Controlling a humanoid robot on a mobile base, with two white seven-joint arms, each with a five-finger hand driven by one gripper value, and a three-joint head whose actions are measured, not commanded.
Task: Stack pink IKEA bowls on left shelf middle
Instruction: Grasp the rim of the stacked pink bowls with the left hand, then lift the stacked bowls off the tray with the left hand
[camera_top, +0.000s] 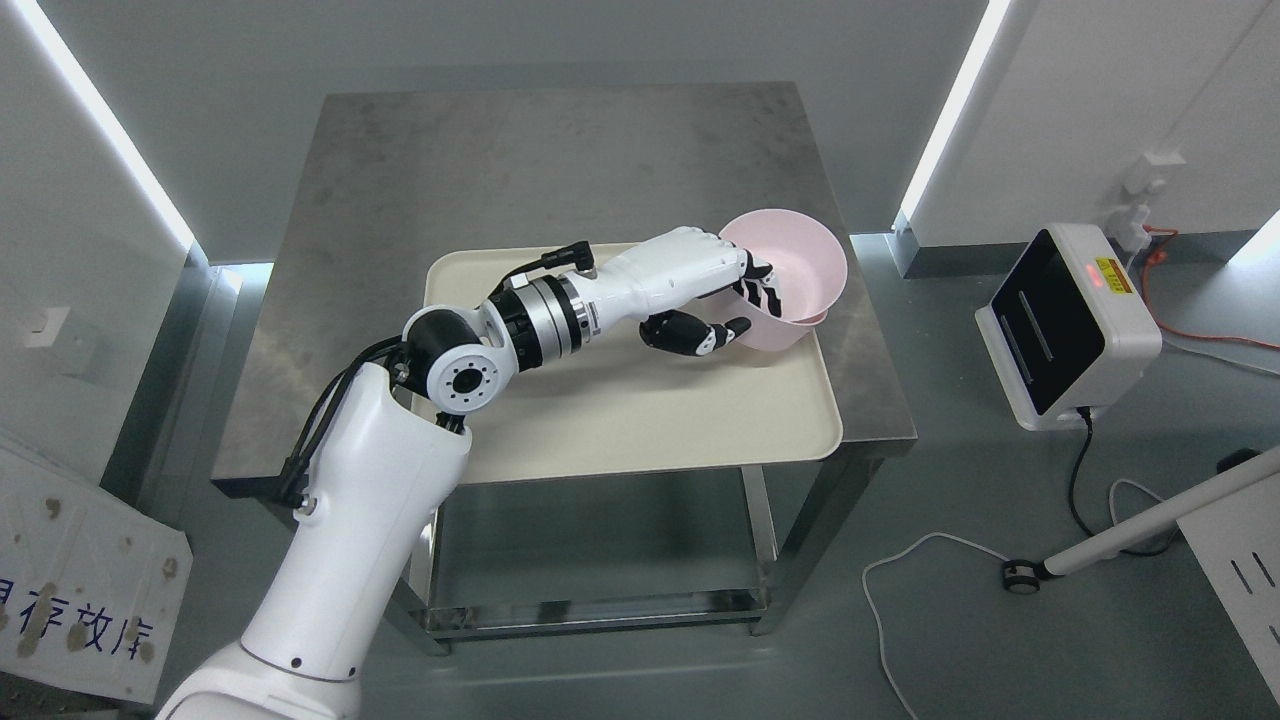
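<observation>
A pink bowl (800, 270) sits tilted at the far right corner of the cream tray (640, 420) on the steel table (450, 170). A second pink rim (812, 318) shows just under it, so it seems nested in another bowl. My left hand (745, 300) reaches across the tray from the lower left. Its fingers (760, 285) hook over the bowl's near rim and the thumb (700, 335) presses the outer wall, so the hand is shut on the bowl. My right arm does not show.
A white device with a dark screen (1065, 325) stands on the floor to the right, with cables (930, 560) trailing nearby. A white panel with printed characters (80, 590) leans at the lower left. The table's lower shelf (590, 560) shows beneath.
</observation>
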